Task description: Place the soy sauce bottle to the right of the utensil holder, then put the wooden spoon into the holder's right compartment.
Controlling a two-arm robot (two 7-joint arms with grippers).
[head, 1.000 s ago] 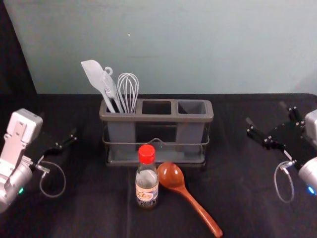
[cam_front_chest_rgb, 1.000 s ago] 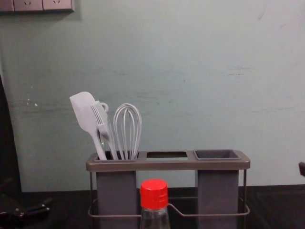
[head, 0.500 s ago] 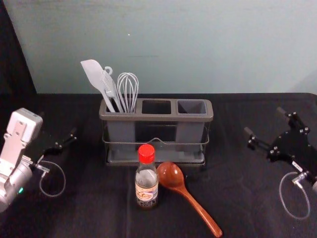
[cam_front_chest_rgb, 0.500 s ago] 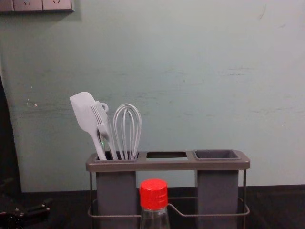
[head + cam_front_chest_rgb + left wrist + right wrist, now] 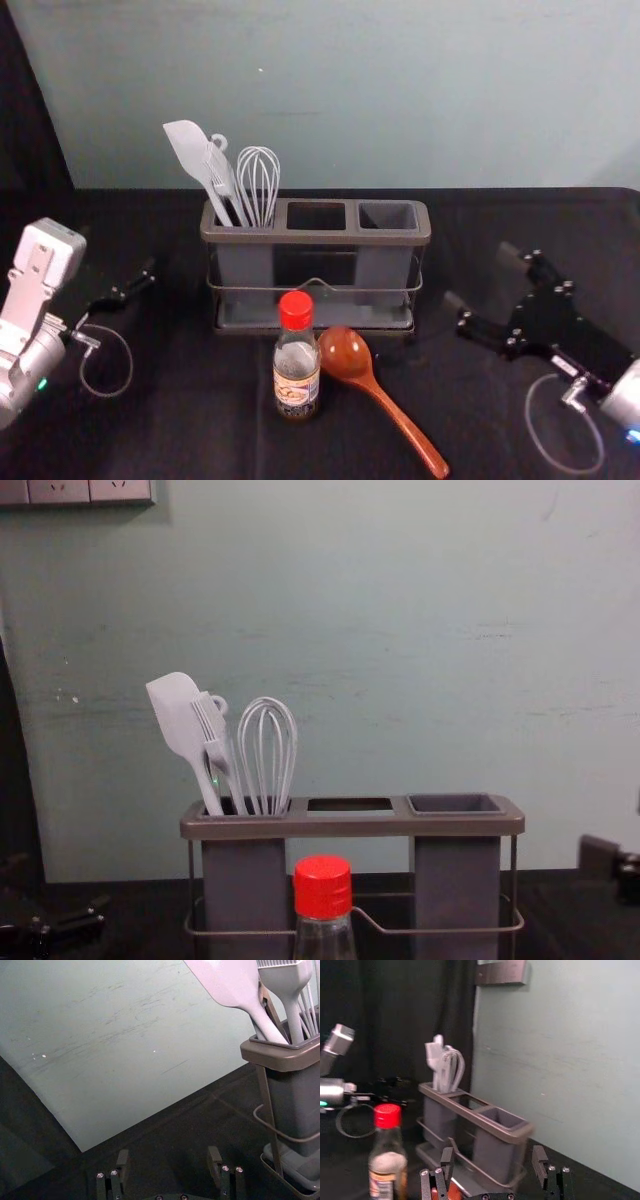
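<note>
Nothing you can read, label (image 5: pixel 295 391) on the soy sauce bottle (image 5: pixel 297 358), print too small to make out

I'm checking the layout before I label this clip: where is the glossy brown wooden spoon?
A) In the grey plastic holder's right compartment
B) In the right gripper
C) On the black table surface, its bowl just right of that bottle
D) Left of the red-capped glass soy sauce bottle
C: the spoon lies on the table surface, bowl beside the bottle on its right.
</note>
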